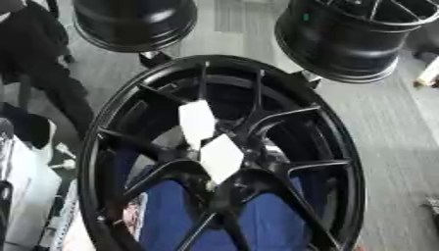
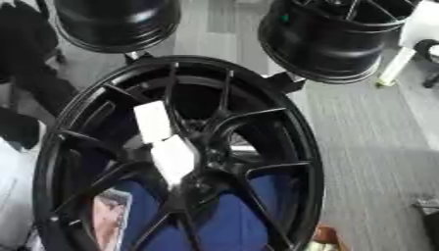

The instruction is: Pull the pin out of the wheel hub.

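Observation:
A large black spoked wheel (image 1: pixel 111 127) fills the middle of both views, tilted, with its hub (image 1: pixel 225 169) near the centre. Two white flat pieces lie over the hub area: one higher up (image 1: pixel 196 122) between the spokes, the other (image 1: pixel 221 158) right at the hub. I cannot make out a pin apart from these white pieces. Behind the spokes shows a blue surface (image 1: pixel 257 220). My right hand shows at the upper right edge.
Two more black wheels stand at the back, one at upper left (image 1: pixel 133 22) and one at upper right (image 1: pixel 347 37). Grey floor (image 1: pixel 394 137) lies to the right. A dark-clothed person (image 1: pixel 34 63) is at the far left. A small brown thing (image 2: pixel 326 236) sits by the wheel's lower right.

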Tool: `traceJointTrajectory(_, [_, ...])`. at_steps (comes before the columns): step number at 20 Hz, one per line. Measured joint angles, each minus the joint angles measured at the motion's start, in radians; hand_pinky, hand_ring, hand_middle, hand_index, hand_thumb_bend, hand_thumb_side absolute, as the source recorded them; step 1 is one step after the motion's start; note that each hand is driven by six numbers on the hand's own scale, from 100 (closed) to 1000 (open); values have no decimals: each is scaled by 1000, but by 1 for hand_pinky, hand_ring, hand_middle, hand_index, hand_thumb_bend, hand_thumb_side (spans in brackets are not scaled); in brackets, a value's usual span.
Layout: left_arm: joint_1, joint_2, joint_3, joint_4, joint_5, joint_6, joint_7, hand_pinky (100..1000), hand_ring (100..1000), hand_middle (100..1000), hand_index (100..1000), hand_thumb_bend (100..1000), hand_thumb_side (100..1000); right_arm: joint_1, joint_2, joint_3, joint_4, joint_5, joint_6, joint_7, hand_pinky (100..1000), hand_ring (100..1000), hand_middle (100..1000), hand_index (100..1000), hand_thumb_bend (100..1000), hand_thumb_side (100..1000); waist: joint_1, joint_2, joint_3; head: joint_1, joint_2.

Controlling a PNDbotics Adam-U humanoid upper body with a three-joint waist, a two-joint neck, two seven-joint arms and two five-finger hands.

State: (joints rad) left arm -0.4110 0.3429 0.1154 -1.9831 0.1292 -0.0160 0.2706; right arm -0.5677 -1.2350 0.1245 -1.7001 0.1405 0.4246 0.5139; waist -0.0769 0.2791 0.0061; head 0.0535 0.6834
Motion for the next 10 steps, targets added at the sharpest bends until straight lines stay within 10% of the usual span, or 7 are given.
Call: traceJointTrajectory(10, [0,0,-1,0,-1,0,1,673,720,494,795,100,713,251,4,-186,86,69,8,18,919,901,826,824,201,198,0,-1,18,-5,-1])
